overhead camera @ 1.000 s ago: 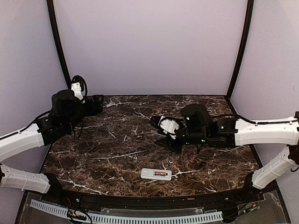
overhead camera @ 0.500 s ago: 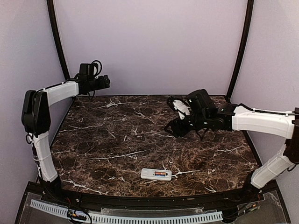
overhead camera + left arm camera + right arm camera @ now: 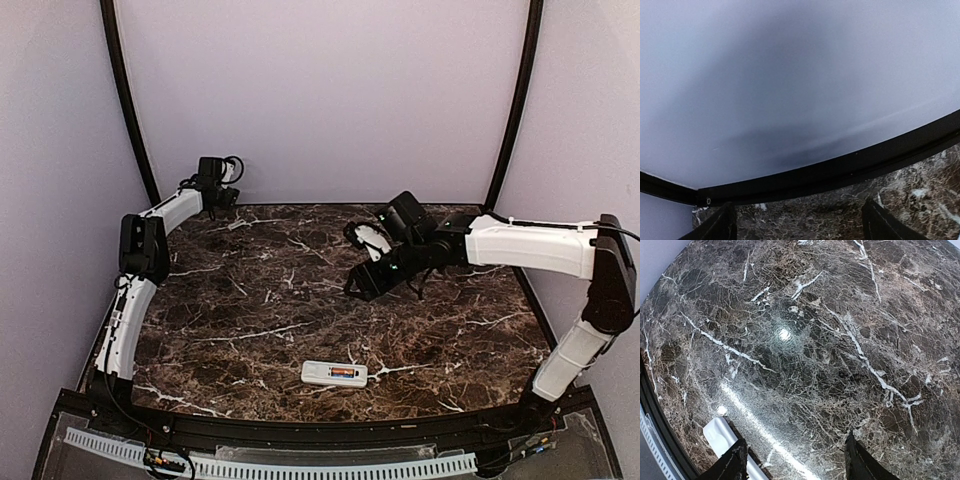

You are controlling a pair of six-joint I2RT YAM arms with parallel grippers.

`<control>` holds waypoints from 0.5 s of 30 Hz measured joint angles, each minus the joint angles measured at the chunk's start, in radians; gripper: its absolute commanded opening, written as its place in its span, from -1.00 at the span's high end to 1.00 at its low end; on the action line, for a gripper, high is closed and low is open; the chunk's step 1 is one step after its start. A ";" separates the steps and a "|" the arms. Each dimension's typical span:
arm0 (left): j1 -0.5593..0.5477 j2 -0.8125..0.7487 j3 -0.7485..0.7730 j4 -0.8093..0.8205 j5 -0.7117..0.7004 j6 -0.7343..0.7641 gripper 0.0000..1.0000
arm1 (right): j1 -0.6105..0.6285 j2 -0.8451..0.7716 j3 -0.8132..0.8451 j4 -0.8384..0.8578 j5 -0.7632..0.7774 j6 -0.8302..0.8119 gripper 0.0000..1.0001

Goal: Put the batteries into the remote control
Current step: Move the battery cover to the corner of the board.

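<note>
The white remote control (image 3: pixel 334 374) lies back up near the table's front edge. An orange-red battery (image 3: pixel 345 373) shows in its recess; I cannot make out the blue battery. In the right wrist view a white end of the remote (image 3: pixel 719 436) shows at the lower left, beside my left finger (image 3: pixel 734 464). My right gripper (image 3: pixel 360 284) (image 3: pixel 796 467) is open and empty, hovering over the table's middle, well behind the remote. My left gripper (image 3: pixel 223 194) (image 3: pixel 800 235) is open and empty at the far back left corner, facing the back wall.
The dark marble table (image 3: pixel 250 300) ends in a black rim (image 3: pixel 840 170) under the pale back wall. A white vein in the marble shows near the back left corner. Two black posts (image 3: pixel 125 90) stand at the back corners.
My left arm has swung from the left side down into the back left corner. My right gripper has moved down and back, away from the remote. The remote has not moved.
</note>
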 measured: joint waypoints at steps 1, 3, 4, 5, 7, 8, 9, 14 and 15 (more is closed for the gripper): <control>0.000 0.011 0.003 0.015 -0.013 0.051 -0.71 | 0.000 0.009 0.013 -0.008 -0.004 -0.001 -0.27; 0.000 0.029 0.004 0.037 -0.032 0.135 -0.71 | 0.000 0.024 0.039 -0.022 -0.011 -0.005 -0.28; -0.001 0.037 0.004 0.043 -0.038 0.176 -0.70 | 0.000 0.027 0.048 -0.025 -0.013 -0.007 -0.28; -0.001 0.045 0.003 0.045 -0.041 0.205 -0.70 | 0.000 0.030 0.055 -0.027 -0.014 -0.009 -0.28; -0.002 0.057 -0.005 0.041 -0.042 0.259 -0.70 | 0.000 0.032 0.066 -0.036 -0.019 -0.012 -0.28; -0.002 0.059 -0.013 0.040 -0.041 0.274 -0.70 | 0.000 0.033 0.069 -0.038 -0.023 -0.014 -0.29; -0.002 0.059 -0.019 0.035 -0.040 0.288 -0.70 | 0.000 0.034 0.071 -0.042 -0.028 -0.015 -0.29; -0.012 0.034 -0.089 0.083 -0.024 0.366 -0.68 | 0.000 0.034 0.077 -0.063 -0.032 -0.023 -0.30; -0.014 0.018 -0.118 0.095 -0.014 0.385 -0.68 | 0.000 0.033 0.076 -0.065 -0.031 -0.024 -0.30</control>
